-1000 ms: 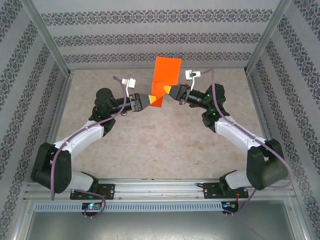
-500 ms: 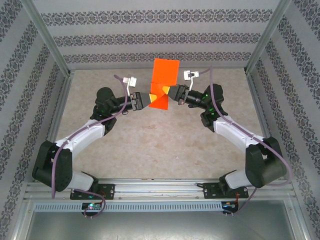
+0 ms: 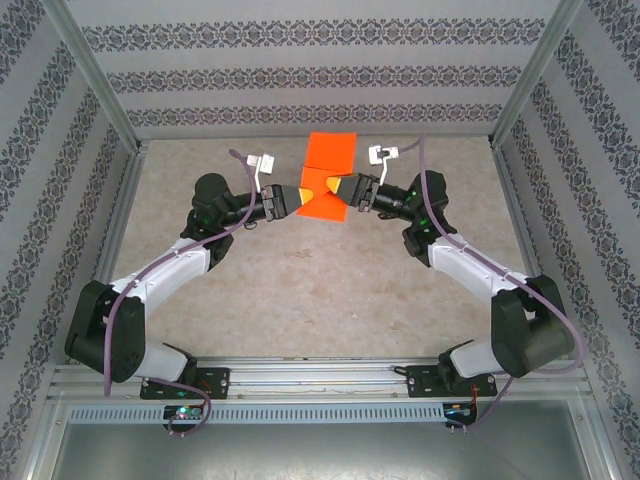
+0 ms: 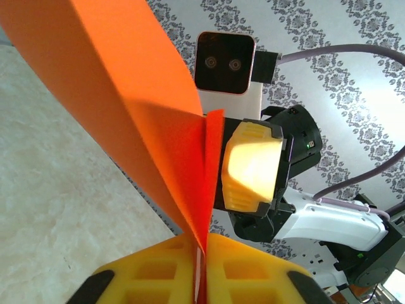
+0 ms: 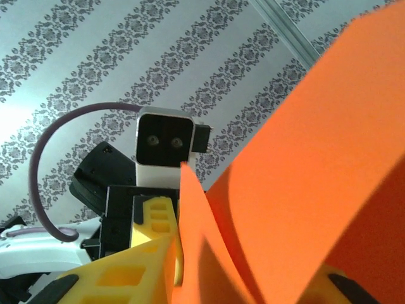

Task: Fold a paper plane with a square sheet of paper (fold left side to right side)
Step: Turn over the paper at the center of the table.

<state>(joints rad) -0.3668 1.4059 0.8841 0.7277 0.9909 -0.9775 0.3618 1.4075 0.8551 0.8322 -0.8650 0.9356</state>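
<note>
L fingers [image 4: 145, 278] pinched shut on the orange sheet [image 3: 328, 175], R fingers [image 5: 126, 278] part open round its far edge, above beige speckled table [image 3: 300, 290] w/ grey damask-striped walls [image 3: 300, 75].

The paper [image 3: 330, 155] is thin, smooth and matt. The left fingers [image 4: 158, 278] are yellow matt plastic with a moulded grid. The arm shells [image 3: 165, 272] are smooth plastic, the white parts a little glossy and the black parts duller. The table [image 3: 320, 300] is matt and speckled like stone. The frame [image 3: 93, 75] is brushed metal. The walls [image 3: 320, 75] have a matt print, on paper or cloth, I cannot tell which.
</note>
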